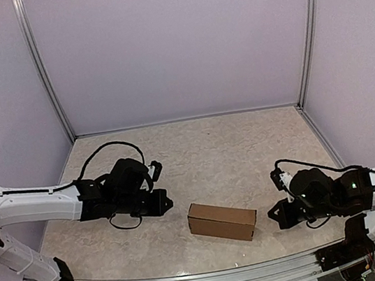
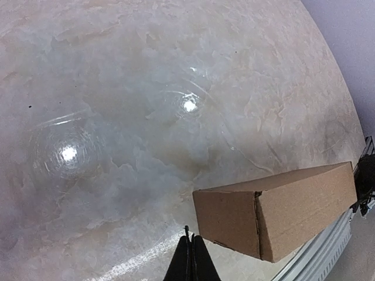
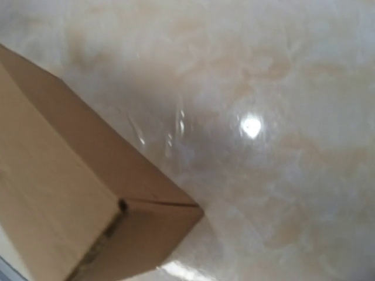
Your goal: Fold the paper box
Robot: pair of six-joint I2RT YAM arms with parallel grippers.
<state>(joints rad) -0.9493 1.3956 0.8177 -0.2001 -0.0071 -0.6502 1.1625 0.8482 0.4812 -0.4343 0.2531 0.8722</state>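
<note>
The paper box (image 1: 222, 221) lies as a closed oblong near the front edge of the bench (image 1: 210, 151), between the two arms and touching neither. The left gripper (image 1: 165, 202) hovers just beside its left end, jaws pressed together and empty. The right gripper (image 1: 275, 213), near the other end, is likewise closed on nothing. Thin cardboard should be light, fairly stiff yet easily dented, so the long side faces look the safest hold. The left wrist view shows the end-flap seam. The blurred right wrist view seems to show a slight corner gap, which the overhead misses.
</note>
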